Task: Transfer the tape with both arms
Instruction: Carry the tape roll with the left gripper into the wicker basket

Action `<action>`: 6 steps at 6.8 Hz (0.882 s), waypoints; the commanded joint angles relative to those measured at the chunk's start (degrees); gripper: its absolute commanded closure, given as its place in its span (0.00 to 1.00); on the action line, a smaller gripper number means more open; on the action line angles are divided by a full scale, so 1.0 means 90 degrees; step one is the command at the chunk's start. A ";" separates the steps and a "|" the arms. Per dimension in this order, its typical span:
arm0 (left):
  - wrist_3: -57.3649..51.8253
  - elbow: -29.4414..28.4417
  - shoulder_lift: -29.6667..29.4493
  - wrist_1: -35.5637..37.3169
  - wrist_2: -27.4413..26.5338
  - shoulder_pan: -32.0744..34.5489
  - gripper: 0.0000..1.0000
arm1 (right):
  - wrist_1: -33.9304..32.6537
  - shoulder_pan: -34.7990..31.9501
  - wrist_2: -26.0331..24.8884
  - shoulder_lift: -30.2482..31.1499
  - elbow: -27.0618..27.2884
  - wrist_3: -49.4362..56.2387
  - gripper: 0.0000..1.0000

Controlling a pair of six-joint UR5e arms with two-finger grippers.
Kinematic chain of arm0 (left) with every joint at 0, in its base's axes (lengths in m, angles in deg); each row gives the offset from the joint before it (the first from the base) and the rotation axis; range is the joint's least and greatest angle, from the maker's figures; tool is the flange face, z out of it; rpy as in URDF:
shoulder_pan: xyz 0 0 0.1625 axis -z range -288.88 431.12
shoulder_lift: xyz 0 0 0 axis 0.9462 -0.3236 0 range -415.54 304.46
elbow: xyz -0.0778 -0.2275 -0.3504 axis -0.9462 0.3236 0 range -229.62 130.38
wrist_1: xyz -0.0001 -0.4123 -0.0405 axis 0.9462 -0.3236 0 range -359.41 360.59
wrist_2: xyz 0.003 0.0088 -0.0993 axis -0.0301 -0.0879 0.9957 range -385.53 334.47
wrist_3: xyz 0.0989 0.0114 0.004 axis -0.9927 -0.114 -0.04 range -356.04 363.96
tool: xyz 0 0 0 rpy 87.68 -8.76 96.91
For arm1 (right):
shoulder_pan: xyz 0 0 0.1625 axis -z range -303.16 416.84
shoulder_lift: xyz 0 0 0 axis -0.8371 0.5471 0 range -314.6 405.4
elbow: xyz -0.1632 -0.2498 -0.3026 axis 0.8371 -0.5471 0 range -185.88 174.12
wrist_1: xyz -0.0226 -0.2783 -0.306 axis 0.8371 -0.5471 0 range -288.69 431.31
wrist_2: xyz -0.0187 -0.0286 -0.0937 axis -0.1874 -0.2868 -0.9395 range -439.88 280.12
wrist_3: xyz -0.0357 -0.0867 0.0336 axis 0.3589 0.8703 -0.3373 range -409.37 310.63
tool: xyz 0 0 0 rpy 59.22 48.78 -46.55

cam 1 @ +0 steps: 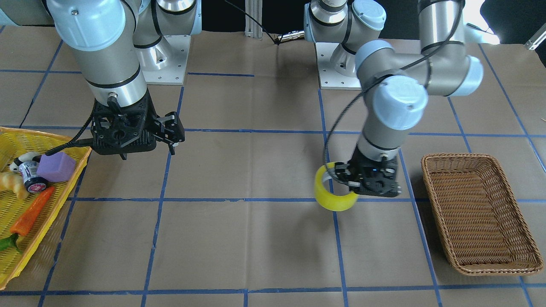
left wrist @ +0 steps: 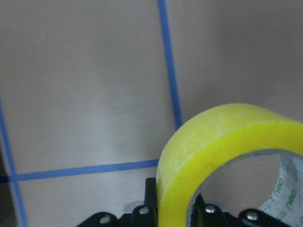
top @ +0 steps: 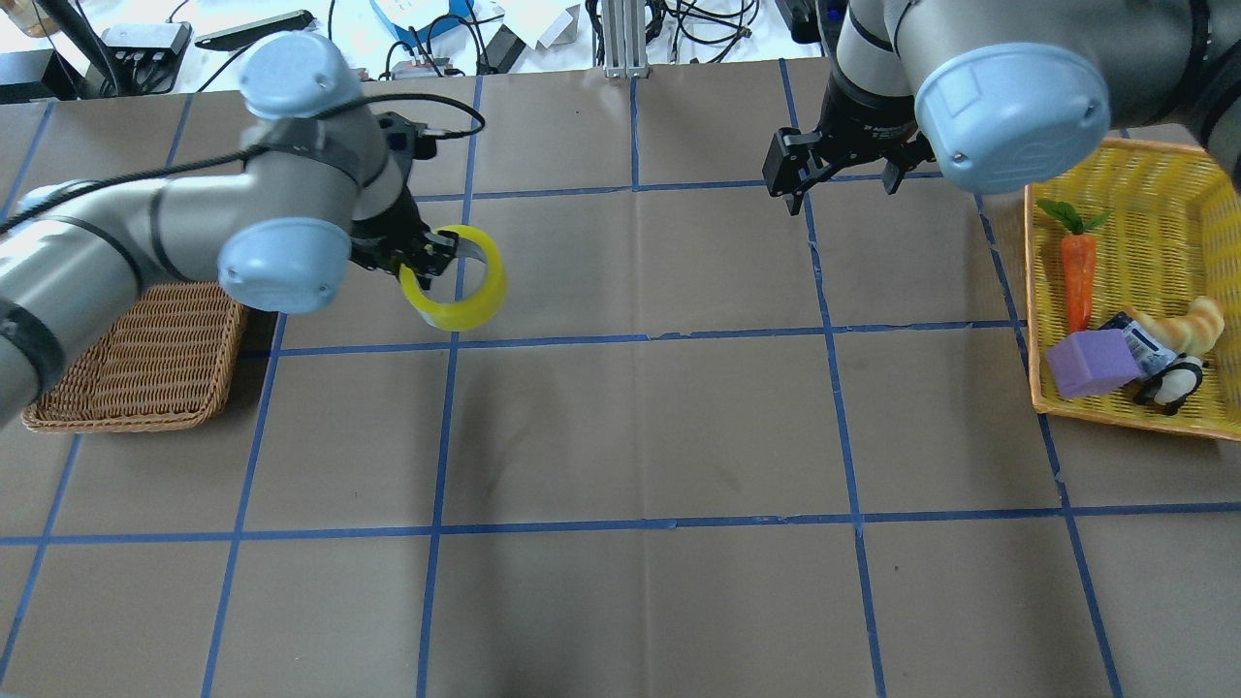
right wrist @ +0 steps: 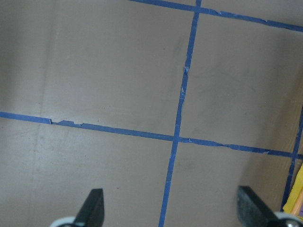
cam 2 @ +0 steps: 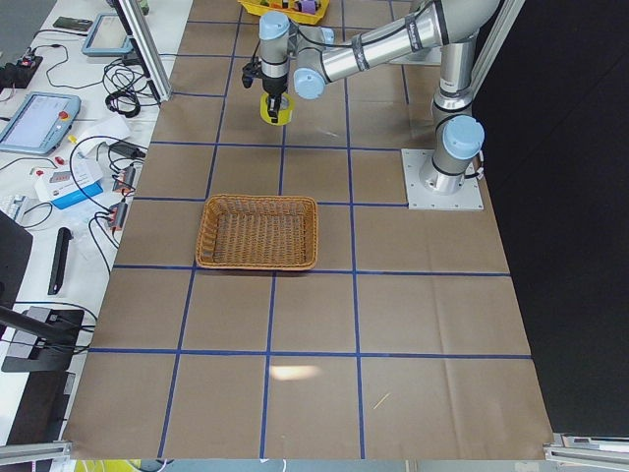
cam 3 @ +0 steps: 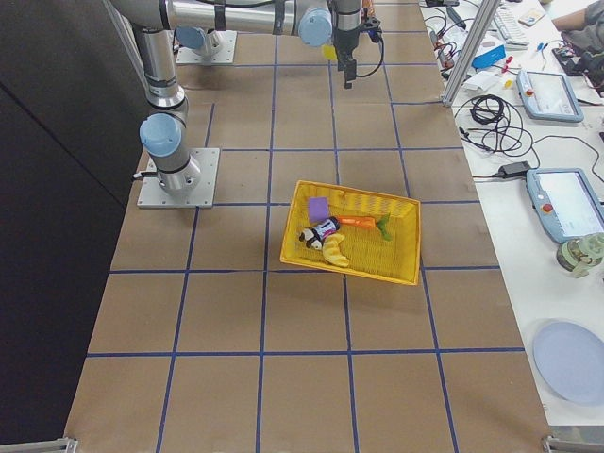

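Note:
The yellow tape roll [cam 1: 333, 201] hangs above the brown table, gripped by its wall. My left gripper [cam 1: 338, 180] is shut on it, one finger inside the ring and one outside. It also shows in the overhead view [top: 477, 291], held by the left gripper [top: 428, 264], and fills the lower right of the left wrist view [left wrist: 213, 137]. My right gripper [top: 842, 192] is open and empty, well apart on the other side of the table. Its two fingers stand wide apart over bare table in the right wrist view [right wrist: 173, 210].
A brown wicker basket [top: 145, 359] sits on the table beside the left arm, away from the right arm. A yellow tray [top: 1154, 147] by the right arm holds a carrot [top: 1077, 276], a purple block [top: 1091, 364], a croissant, a dark jar and a toy.

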 commanded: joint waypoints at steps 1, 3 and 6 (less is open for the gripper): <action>-0.2674 -0.1007 -0.0095 -0.1233 -0.0004 -0.1651 0.97 | 0.0001 0.0001 -0.0001 -0.0003 0.0008 -0.0008 0.00; -0.4937 -0.1517 -0.0610 -0.1279 -0.0043 -0.2709 0.94 | 0.0001 0.0001 -0.0001 -0.0003 0.0018 -0.0008 0.00; -0.5961 -0.1725 -0.1841 -0.0160 -0.0072 -0.3397 0.73 | 0.0001 0.0001 -0.0001 -0.0003 0.0018 -0.0008 0.00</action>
